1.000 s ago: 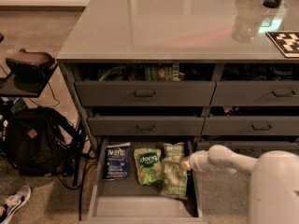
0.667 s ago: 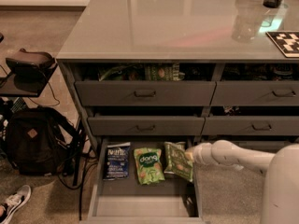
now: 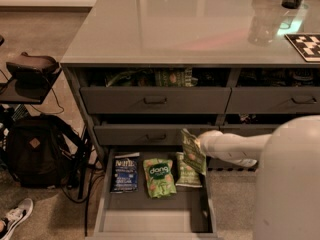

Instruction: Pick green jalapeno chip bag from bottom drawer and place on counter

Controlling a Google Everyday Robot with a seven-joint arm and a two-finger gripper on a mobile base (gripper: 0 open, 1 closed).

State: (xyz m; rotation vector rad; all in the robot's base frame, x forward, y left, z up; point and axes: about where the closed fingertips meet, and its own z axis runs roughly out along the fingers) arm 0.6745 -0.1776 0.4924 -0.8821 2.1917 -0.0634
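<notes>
Mostly masked by the raised chip bag (image 3: 192,151): gripper (image 3: 199,144), clamped on it above the drawer (image 3: 150,219), right side. Half covered below: paler bag (image 3: 186,176). Cut by edges: shoe (image 3: 14,218), checkered board (image 3: 305,46) on the desk (image 3: 175,29). Bag lettering unreadable.

The tool (image 3: 198,143) is hanging above the right rear of the bottom drawer (image 3: 155,215), gripping the green jalapeno chip bag (image 3: 193,152) clear of the drawer floor. Just behind the drawer, the middle drawer front (image 3: 150,134) is walling off the way back. A blue bag (image 3: 125,174), a dang bag (image 3: 159,177) and a paler green bag (image 3: 186,174) are filling the drawer's rear half, while its front half is lying bare. Above the drawer the worktop (image 3: 165,29) is offering a broad bare stretch, with a dark cup (image 3: 262,29) and a checkered board (image 3: 305,46) crowding the part up and to the drawer's right. A backpack (image 3: 35,151) is blocking the floor left of the drawer.
</notes>
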